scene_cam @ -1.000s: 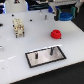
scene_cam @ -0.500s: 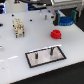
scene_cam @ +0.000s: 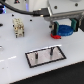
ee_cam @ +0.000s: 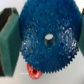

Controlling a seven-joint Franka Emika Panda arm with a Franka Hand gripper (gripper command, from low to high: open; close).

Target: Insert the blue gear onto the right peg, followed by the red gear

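Observation:
My gripper (scene_cam: 65,27) is at the exterior view's upper right, shut on the blue gear (scene_cam: 65,32) and holding it flat just above the white table. In the wrist view the blue gear (ee_cam: 47,39) fills the picture between the two fingers (ee_cam: 8,40). The red gear (scene_cam: 54,35) lies on the table beside and partly under the blue gear; a part of it shows in the wrist view (ee_cam: 34,73). The black-rimmed grey plate (scene_cam: 59,56) lies nearer the front. The right peg (scene_cam: 50,50) stands dark and upright on it, free of the gripper.
A second dark post (scene_cam: 36,54) stands on the same plate. A small white and tan block stand (scene_cam: 18,27) is on the table at the exterior view's left. Black cables (scene_cam: 25,8) run along the back.
The gripper has moved down at the upper right, and the blue gear with it. The red gear and the plate have not moved.

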